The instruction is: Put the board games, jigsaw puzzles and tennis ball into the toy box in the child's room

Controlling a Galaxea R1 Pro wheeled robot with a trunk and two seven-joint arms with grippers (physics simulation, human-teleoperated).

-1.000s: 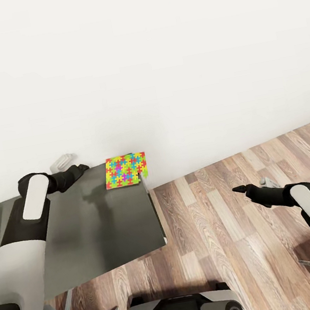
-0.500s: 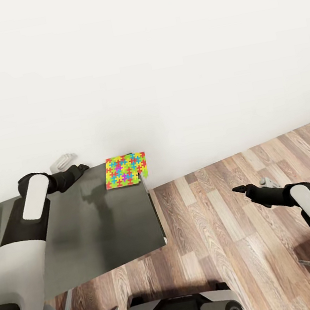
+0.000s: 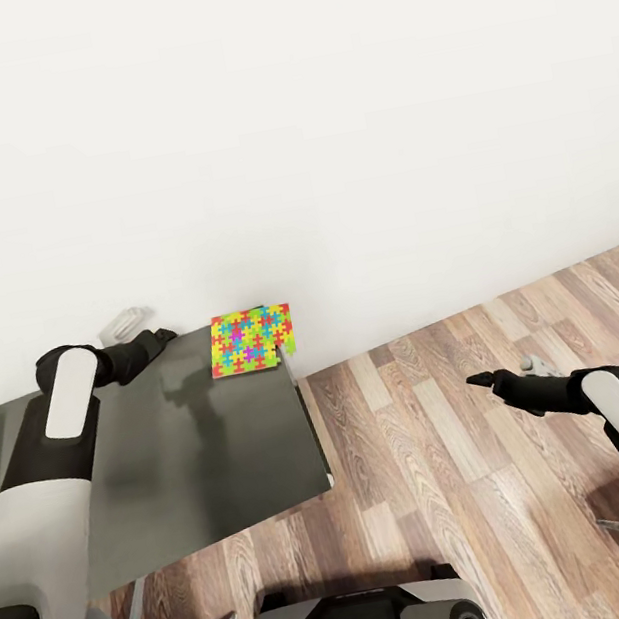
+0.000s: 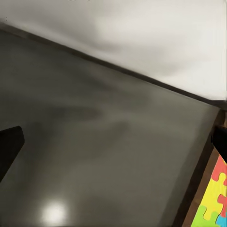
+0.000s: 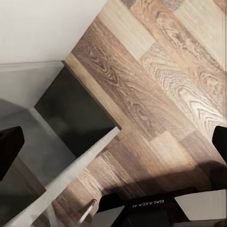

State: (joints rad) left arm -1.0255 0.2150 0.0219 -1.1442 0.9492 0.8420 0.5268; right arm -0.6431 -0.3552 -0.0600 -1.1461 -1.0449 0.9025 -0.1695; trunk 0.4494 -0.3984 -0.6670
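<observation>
Hovering my left gripper (image 3: 160, 336), fingers spread wide, over the table (image 3: 173, 455) near the jigsaw puzzles (image 3: 250, 340); right gripper (image 3: 479, 380) likewise open above floor (image 3: 433, 491).

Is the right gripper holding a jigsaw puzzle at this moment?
No. In the head view the right gripper hangs empty over the wooden floor, while the jigsaw puzzle lies on the table.

Plain white wall (image 3: 313, 96) across the upper half of the head view, unbroken by window or door. Wood-plank floor (image 3: 462, 486) in brown tones at lower right, meeting the wall along a slanted line. Dark grey glossy surface (image 3: 202, 450) at lower left, edge thin and pale, soft shadows on it. Even, diffuse light throughout.
</observation>
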